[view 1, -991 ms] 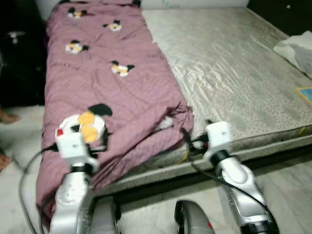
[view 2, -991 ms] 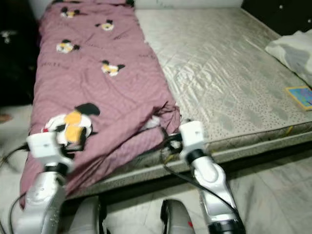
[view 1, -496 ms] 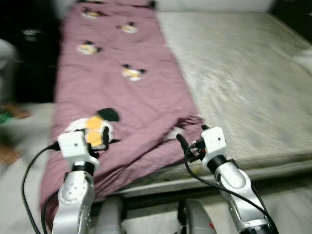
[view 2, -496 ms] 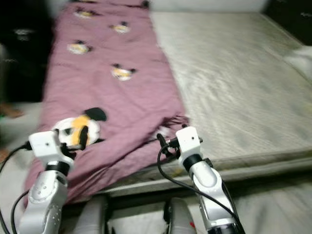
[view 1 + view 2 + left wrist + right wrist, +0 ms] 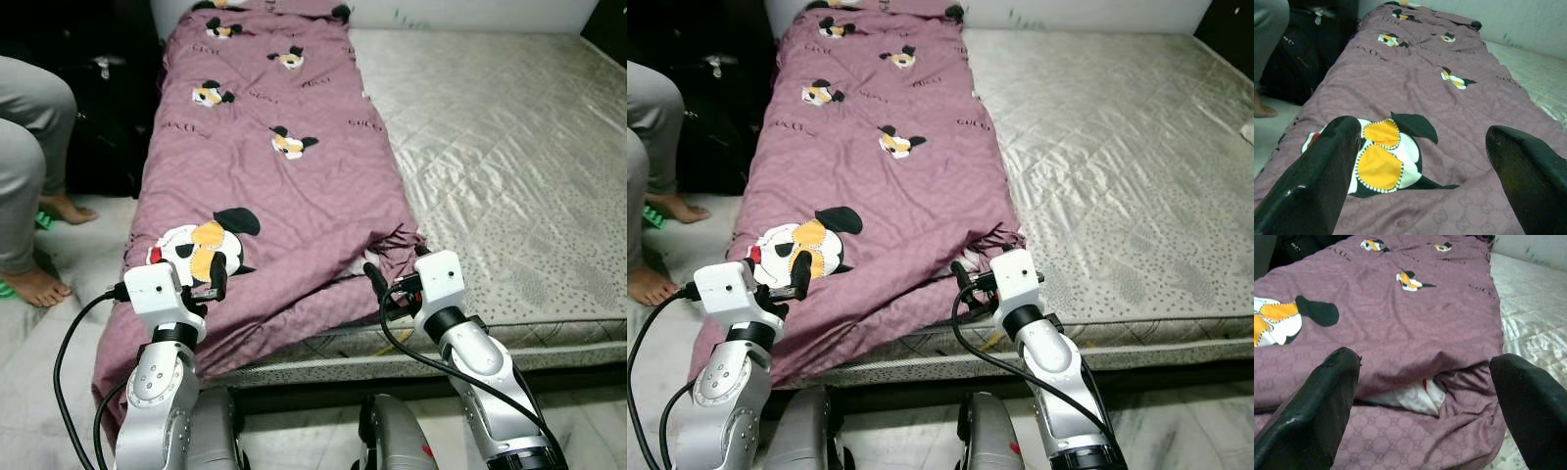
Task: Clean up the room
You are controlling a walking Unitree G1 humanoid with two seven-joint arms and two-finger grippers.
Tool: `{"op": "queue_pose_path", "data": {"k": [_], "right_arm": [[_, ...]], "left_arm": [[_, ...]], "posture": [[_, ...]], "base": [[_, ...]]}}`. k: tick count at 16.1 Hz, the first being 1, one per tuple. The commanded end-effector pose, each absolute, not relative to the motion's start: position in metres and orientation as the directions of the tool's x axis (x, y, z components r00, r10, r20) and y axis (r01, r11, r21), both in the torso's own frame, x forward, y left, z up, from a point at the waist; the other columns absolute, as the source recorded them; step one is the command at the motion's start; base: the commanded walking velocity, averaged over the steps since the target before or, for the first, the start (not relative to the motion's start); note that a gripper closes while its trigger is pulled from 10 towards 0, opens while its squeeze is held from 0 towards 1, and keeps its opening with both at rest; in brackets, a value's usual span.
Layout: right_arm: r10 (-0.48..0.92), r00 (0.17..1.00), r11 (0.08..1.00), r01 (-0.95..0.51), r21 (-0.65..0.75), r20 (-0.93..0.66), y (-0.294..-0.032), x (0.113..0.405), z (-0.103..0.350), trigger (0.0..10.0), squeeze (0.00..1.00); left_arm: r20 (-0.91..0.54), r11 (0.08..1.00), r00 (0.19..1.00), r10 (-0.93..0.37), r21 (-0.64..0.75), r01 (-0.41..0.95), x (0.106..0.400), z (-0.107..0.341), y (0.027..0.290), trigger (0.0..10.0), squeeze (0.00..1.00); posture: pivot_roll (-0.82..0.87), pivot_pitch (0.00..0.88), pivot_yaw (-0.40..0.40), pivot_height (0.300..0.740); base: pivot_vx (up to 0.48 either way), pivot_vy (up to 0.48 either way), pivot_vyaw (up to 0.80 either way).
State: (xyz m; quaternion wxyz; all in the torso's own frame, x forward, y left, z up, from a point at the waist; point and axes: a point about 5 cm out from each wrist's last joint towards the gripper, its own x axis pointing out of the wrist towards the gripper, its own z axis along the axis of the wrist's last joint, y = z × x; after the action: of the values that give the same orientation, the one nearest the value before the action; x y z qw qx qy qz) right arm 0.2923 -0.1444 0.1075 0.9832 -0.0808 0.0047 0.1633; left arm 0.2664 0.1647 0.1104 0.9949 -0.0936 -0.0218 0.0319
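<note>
A mauve quilted blanket printed with cartoon mouse heads (image 5: 274, 186) lies folded lengthwise along one side of a bare silver-grey mattress (image 5: 509, 166), its near end drooping over the bed edge toward the pale tiled floor (image 5: 39, 333).

The left gripper (image 5: 1420, 191) hovers just above that near end with its two black fingers (image 5: 1317, 176) spread wide and nothing between them. Just ahead of it sits the largest white, yellow and black mouse print (image 5: 1376, 156).

The right gripper (image 5: 1425, 421) is also wide open and empty, poised at the blanket's folded corner, where the mauve cloth meets the mattress. The right wrist view shows a white lining with a red mark (image 5: 1418, 396) peeking from under the fold just ahead of this gripper; the head views show it as little more than a pale patch.

Well off beyond the left gripper, a person's grey-trousered legs and bare feet (image 5: 29, 196) stand on the floor.
</note>
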Motion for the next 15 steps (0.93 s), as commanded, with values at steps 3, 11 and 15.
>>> {"op": "queue_pose_path", "data": {"k": [3,11,15], "right_arm": [[0.317,0.948,0.935,-0.319,-0.154,-0.041,-0.145,0.291,0.106,10.0,0.0],[0.268,0.962,0.957,-0.272,-0.1,-0.057,-0.132,0.295,0.103,10.0,0.0],[0.268,0.962,0.957,-0.271,-0.099,-0.047,-0.128,0.3,0.105,10.0,0.0]], "left_arm": [[0.008,0.981,0.997,0.075,-0.18,-0.073,0.265,0.105,0.165,10.0,0.0],[-0.008,0.982,0.995,0.1,-0.162,-0.1,0.245,0.107,0.173,10.0,0.0],[-0.001,0.984,0.996,0.089,-0.154,-0.088,0.237,0.111,0.177,10.0,0.0]], "posture": [[-0.03,0.141,-0.037,0.538],[0.04,0.19,-0.045,0.533],[0.05,0.228,-0.04,0.533]], "base": [[0.0,0.0,0.0],[0.0,0.0,0.0],[0.0,0.0,0.0]]}}
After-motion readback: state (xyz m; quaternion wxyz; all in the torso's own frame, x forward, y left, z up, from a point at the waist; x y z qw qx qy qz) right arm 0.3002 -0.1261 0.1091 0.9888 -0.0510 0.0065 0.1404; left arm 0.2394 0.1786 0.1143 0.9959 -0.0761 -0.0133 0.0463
